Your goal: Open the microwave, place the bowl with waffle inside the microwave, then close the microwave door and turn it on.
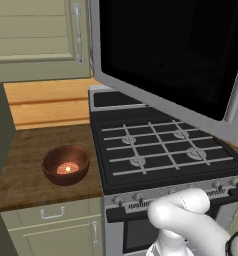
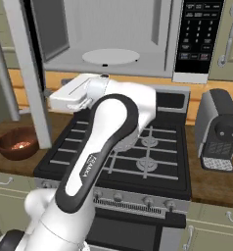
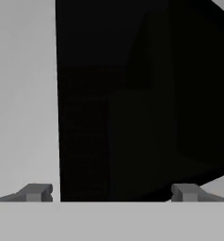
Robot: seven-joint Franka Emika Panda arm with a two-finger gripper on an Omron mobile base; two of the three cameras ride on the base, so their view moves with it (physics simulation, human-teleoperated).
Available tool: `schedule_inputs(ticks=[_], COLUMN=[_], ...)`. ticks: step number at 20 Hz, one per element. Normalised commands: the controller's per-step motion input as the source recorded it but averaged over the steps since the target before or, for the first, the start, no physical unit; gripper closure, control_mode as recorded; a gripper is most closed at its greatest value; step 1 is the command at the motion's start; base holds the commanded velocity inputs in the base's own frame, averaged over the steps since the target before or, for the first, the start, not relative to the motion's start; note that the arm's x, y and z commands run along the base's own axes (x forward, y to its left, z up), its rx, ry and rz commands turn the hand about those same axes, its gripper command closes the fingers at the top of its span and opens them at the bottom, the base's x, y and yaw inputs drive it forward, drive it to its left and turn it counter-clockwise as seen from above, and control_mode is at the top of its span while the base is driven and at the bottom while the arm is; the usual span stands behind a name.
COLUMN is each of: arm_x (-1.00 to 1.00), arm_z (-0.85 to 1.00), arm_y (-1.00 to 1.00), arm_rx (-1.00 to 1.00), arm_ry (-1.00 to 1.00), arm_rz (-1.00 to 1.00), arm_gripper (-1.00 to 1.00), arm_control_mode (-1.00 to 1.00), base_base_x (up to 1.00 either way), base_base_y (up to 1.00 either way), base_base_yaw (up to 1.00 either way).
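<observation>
**End effector spread wide at the door**

Hand view: your end effector [image 3: 109, 192] holds nothing, facing the microwave door [image 3: 142, 94].

Left base view: the bowl with waffle [image 1: 65, 164] waits near the surface's middle.

Right base view: the microwave [image 2: 113, 44] gapes; swing clear before reaching.

The robot arm [image 2: 106, 142] was glossy white with rounded links. A black band along one link bore small white "FRANKA" lettering.
</observation>
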Motion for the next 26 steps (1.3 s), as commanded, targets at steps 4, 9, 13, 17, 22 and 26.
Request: schedule_inputs(ticks=[4,9,13,17,22,26], arm_x=[-0.34,-0.31,-0.11,-0.03,0.00,0.00], arm_z=[0.00,0.00,0.00,0.00,0.00,0.00], arm_y=[0.95,0.95,0.93,0.77,0.32,0.23], arm_rx=[0.00,0.00,0.00,0.00,0.00,0.00], arm_ry=[0.00,0.00,0.00,0.00,0.00,0.00], arm_rz=[-0.01,-0.02,-0.04,-0.03,0.00,0.00], arm_gripper=[-1.00,-1.00,-1.00,-1.00,-1.00,-1.00], arm_control_mode=[-1.00,-1.00,-1.00,-1.00,-1.00,-1.00], base_base_x=[0.00,0.00,0.00,0.00,0.00,0.00], base_base_y=[0.00,0.00,0.00,0.00,0.00,0.00], base_base_yaw=[0.00,0.00,0.00,0.00,0.00,0.00])
